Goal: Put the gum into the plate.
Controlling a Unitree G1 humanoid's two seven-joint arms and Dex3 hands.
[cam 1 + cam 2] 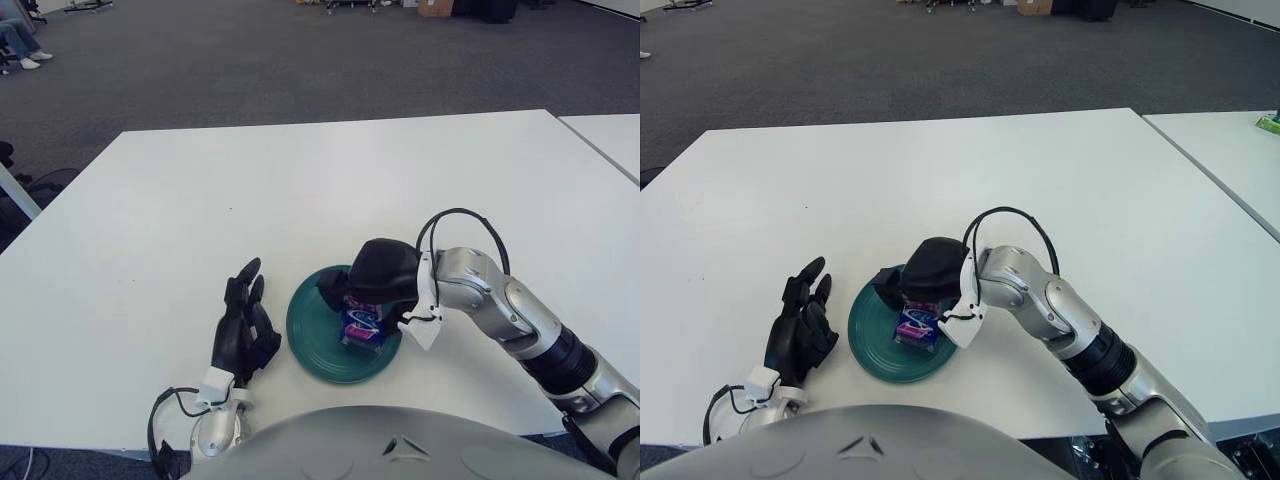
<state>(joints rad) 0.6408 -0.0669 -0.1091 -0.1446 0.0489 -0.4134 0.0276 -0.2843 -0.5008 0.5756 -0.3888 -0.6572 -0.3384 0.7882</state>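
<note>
Your right hand has its fingers curled around the gum, a small purple and blue pack that hangs straight below the palm, and that vertical relation is what the coming move turns on. The pack sits over the green plate, toward its 3 o'clock side and inside the rim, with its lower edge looking at or very near the plate's floor; you cannot tell from these views whether it is touching. Its long axis seems to run roughly upright, tilted a little, so when the fingers let go it may well tip over flat, and it should still land on the plate because the rim lies beyond it on every side. Your left hand shows just beside the plate at its 9 o'clock, fingers loosely extended and holding nothing; it is close too, but the right hand already has the pack, so the release belongs to it.
</note>
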